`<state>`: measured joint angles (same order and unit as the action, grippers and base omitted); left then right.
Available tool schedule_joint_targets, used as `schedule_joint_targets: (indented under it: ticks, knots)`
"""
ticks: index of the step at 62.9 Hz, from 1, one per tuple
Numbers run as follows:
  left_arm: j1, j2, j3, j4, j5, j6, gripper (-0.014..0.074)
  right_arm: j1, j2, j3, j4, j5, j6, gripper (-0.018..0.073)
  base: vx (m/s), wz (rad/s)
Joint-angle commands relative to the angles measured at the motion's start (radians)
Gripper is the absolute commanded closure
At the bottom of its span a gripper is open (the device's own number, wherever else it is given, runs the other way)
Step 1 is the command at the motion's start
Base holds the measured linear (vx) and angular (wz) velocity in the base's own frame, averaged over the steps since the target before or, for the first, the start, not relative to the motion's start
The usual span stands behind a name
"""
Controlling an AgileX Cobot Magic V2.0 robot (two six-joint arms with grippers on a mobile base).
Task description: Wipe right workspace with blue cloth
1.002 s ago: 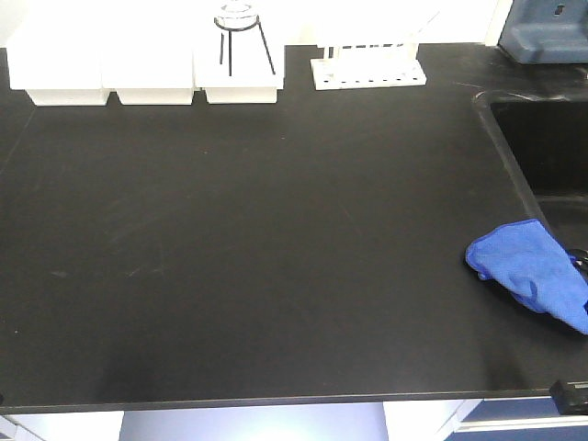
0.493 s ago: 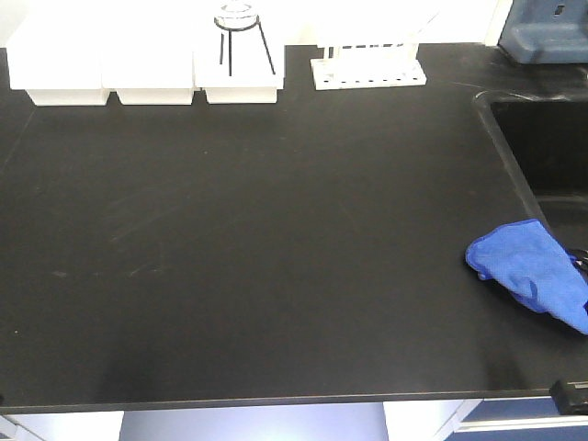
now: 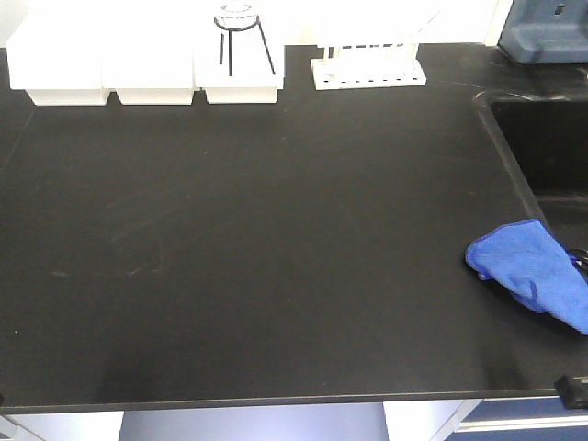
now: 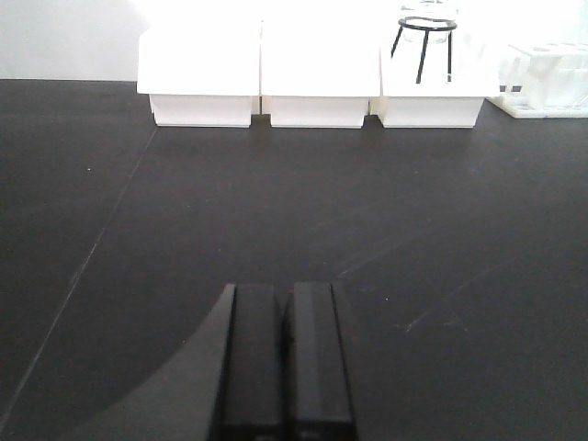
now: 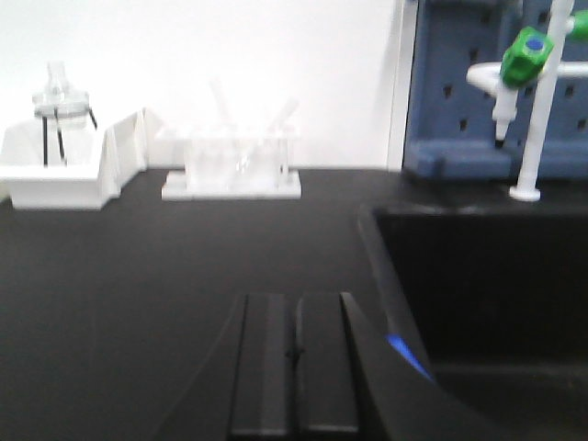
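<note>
The blue cloth (image 3: 525, 274) was found lying on the black countertop (image 3: 276, 248) at its right edge, just beside the near corner of the sink (image 3: 551, 147). Its long axis was set on a diagonal, from the upper left down toward the near right, where it was cut off by the frame. The left gripper (image 4: 286, 294) was seen with its fingers pressed together and nothing between them, pointed at the white trays (image 3: 101, 69), with no cloth in its view. The right gripper (image 5: 296, 303) was likewise closed and empty, and a sliver of blue was caught low in its view, just to the right of the fingers. The right arm was therefore judged the nearer one, and a rightward shift and opened fingers were judged necessary before any grasp.
</note>
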<state>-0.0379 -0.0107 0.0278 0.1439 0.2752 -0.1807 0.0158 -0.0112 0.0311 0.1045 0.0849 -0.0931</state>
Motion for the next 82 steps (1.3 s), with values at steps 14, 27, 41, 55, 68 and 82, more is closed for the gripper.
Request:
schedule_joint_targets:
  ticks: [14,27,41,55,68,82]
  knots:
    - [-0.004,-0.015,0.03,0.001,-0.083,-0.008,0.0602,-0.003,0.062,-0.211,0.002,-0.261,-0.03,0.0567,0.0,0.0]
    - [-0.004,-0.015,0.03,0.001,-0.083,-0.008,0.0602,-0.003,0.532,-0.712,0.001,0.212,-0.088,0.0567,0.0,0.0]
    - [-0.004,-0.015,0.03,0.001,-0.083,-0.008,0.0602,-0.002,0.932,-1.085,-0.004,0.621,-0.094,0.0567,0.0,0.0]
    - [-0.004,-0.015,0.03,0.001,-0.083,-0.008,0.0602,-0.003,1.14,-1.147,-0.023,0.711,-0.082,0.0549,0.0,0.0]
    - [-0.004,-0.015,0.03,0.001,-0.083,-0.008,0.0602,-0.003,1.251,-1.147,-0.124,0.889,-0.081,0.04,0.0,0.0]
    - [-0.004,-0.015,0.03,0.001,-0.083,-0.008,0.0602,-0.003,1.288,-1.147,-0.207,0.915,-0.025,0.0058,0.0,0.0]
